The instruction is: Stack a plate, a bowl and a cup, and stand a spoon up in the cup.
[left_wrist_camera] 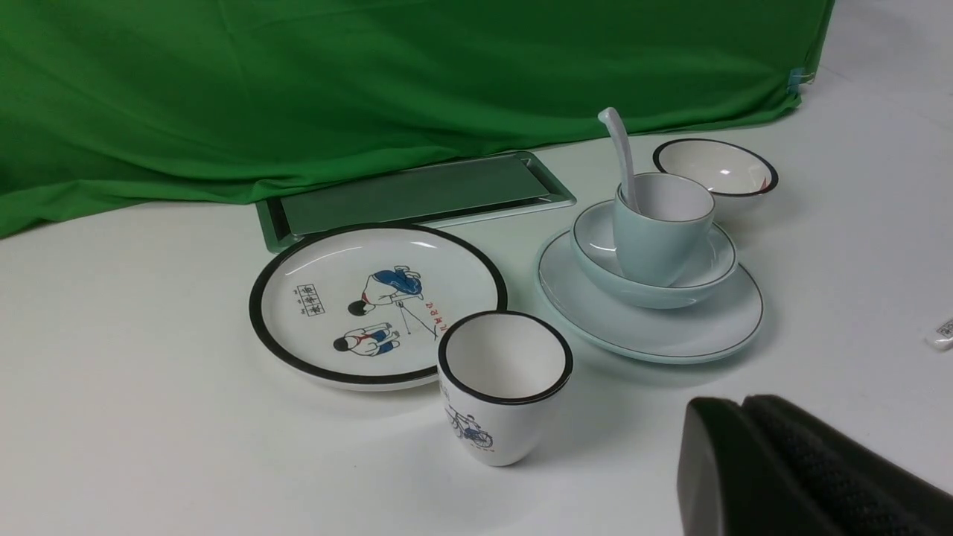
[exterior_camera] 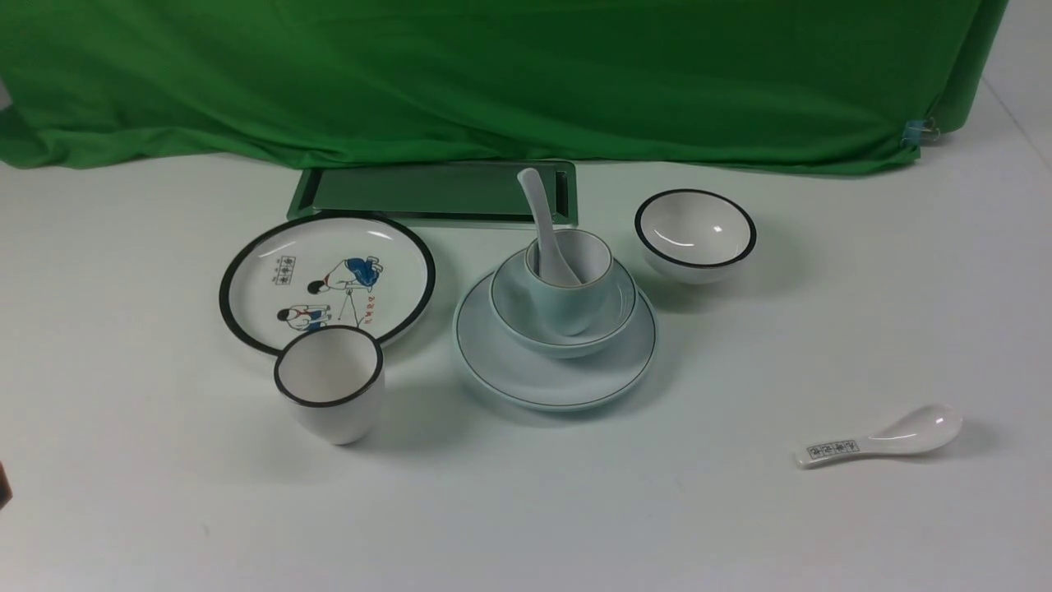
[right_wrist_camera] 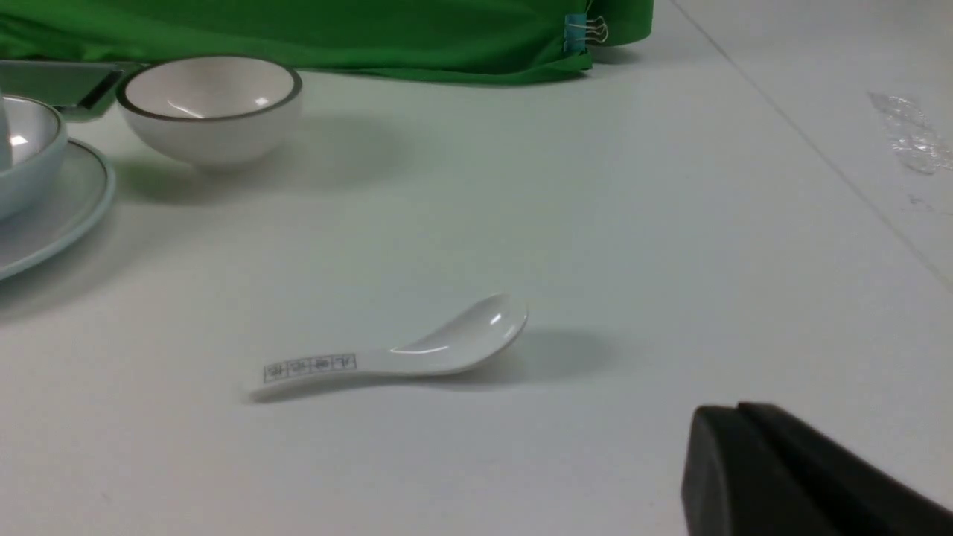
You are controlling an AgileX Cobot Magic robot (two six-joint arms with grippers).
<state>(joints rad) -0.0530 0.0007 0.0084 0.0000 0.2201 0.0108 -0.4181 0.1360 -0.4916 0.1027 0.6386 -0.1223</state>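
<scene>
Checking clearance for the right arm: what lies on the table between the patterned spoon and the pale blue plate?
Nothing: in the front view only bare white table separates the patterned spoon from the plate.

Looks like a lab or recording studio: bare white surface (exterior_camera: 526,510), green cloth backdrop (exterior_camera: 493,74) fastened with a binder clip (exterior_camera: 920,130), metal cable hatch (exterior_camera: 436,193) set flush beneath it.

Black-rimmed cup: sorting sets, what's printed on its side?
A small blue bicycle on the black-rimmed cup, clearest in the left wrist view.
</scene>
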